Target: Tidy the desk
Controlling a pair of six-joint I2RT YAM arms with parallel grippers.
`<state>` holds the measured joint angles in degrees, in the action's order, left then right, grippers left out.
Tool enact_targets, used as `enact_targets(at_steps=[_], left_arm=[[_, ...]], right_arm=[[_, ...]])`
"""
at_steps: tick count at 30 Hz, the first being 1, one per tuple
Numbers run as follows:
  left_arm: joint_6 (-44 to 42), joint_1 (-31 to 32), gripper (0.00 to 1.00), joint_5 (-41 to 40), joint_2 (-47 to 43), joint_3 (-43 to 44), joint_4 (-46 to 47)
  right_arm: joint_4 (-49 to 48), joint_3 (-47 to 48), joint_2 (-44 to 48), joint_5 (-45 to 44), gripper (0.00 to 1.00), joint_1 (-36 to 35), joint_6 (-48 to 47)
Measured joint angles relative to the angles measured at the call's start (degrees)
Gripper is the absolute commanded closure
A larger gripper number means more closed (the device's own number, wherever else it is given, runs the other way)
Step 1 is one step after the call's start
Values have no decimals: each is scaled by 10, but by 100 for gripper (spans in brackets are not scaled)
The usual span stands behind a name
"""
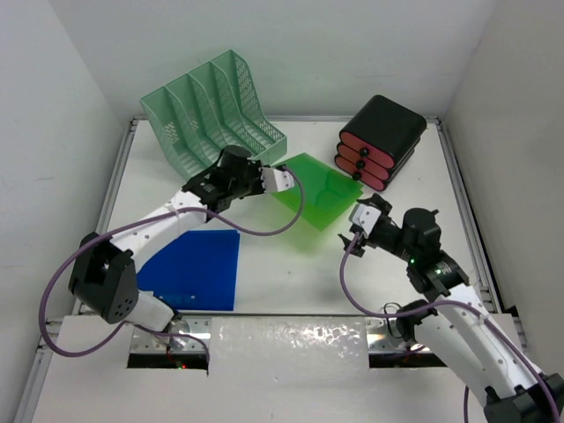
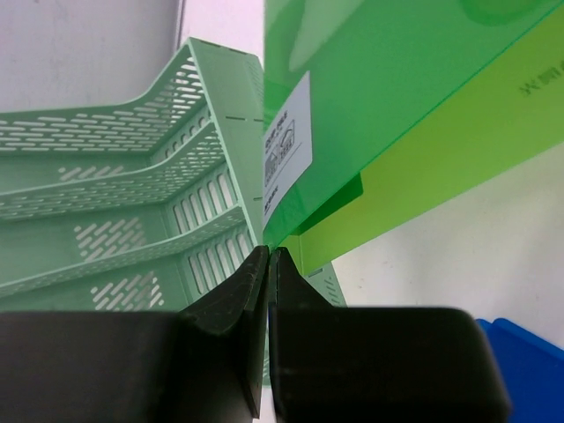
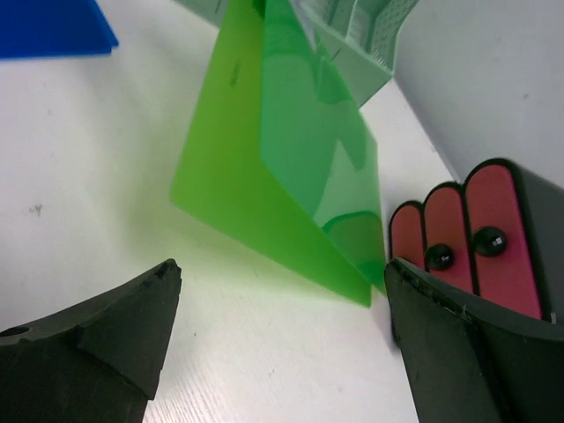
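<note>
**A:** Where is the desk?

**B:** The desk [image 1: 291, 282] is the white top with metal rails along its edges. The mint-green file rack [image 1: 207, 110] stands on its far left corner, so I'll place everything from the rack.

**A:** What is the left gripper doing?

**B:** The left gripper [image 1: 280, 179] sits just in front of the rack's right end. Its fingers are pressed together, pinching the edge of a green folder [image 1: 317, 198]. The left wrist view shows that edge running down into the fingertips, with a white label [image 2: 286, 145] on the folder just above them.

**A:** How does the folder sit?

**B:** It is tilted, with its high side towards the rack and sloping down away from it. I cannot tell whether its low edge touches the desk.

**A:** And the right gripper?

**B:** The right gripper [image 1: 357, 227] is further from the rack, beyond the folder's low corner. Its jaws are spread wide and hold nothing. Between them the right wrist view shows the folder and bare desk, and neither finger touches the folder.

**A:** Anything else on the desk?

**B:** A blue folder [image 1: 198, 269] lies flat, well in front of the rack on the near side. A black drawer unit [image 1: 381, 141] with red fronts stands well to the rack's right, by the same far edge.
</note>
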<state>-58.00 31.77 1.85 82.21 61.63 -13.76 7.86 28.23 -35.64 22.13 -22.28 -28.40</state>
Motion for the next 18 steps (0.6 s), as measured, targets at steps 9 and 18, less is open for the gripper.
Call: enact_targets(at_steps=[9,18], left_arm=[[0,-12,100,3,50,70,-59],[1,-12,100,10,62,83,-75]], right_arm=[[-16,-74,3,-23,4,0,-35],[-160,-109,-132,-42,1,0,-71]])
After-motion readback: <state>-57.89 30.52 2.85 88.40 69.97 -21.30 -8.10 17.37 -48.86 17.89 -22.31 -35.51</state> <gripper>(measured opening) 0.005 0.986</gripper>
